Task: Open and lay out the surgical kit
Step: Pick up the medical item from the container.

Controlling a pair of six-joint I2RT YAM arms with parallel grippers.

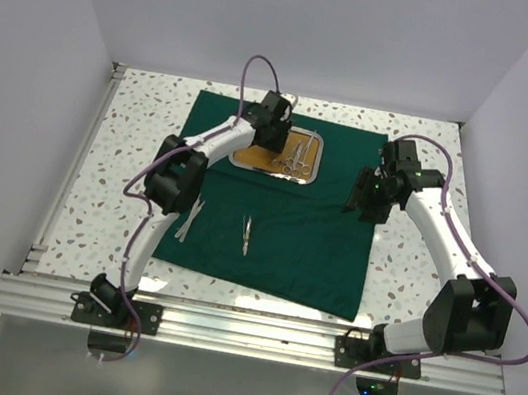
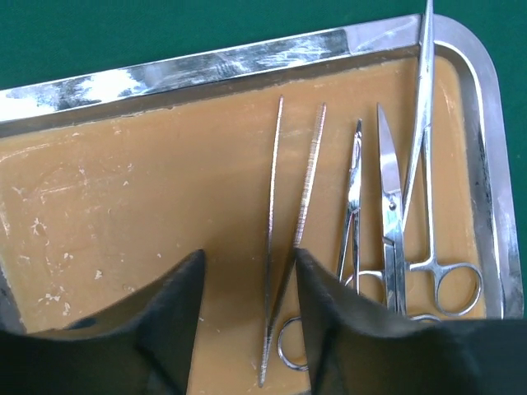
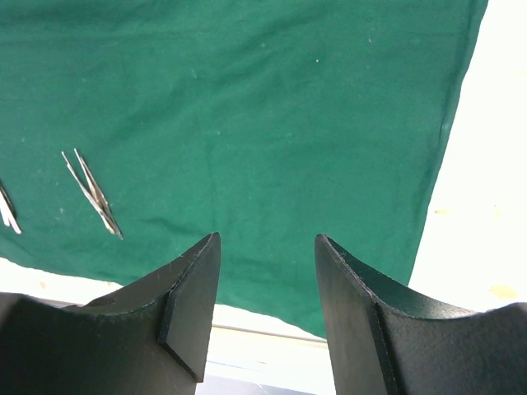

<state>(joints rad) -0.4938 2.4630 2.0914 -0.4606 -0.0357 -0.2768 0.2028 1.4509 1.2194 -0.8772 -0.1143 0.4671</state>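
Note:
The dark green cloth (image 1: 308, 235) lies spread flat on the table. The steel tray (image 1: 249, 163) with an orange-brown floor (image 2: 148, 206) sits at its far middle. In the left wrist view the tray holds long tweezers (image 2: 288, 222), ring-handled forceps (image 2: 352, 206), scissors (image 2: 390, 214) and a longer ring-handled instrument (image 2: 420, 148). My left gripper (image 2: 247, 271) is open just above the tray, its jaws on either side of the tweezers' rear end. Two tweezers lie on the cloth, one pair (image 1: 247, 234) in the middle and one pair (image 1: 189, 221) at the left. My right gripper (image 3: 268, 247) is open and empty above the cloth's right part (image 3: 247, 99).
The speckled tabletop (image 1: 402, 282) shows around the cloth. A metal rail (image 1: 251, 332) runs along the near edge. White walls enclose the left, right and back sides. The cloth's right edge (image 3: 449, 132) lies close under my right gripper.

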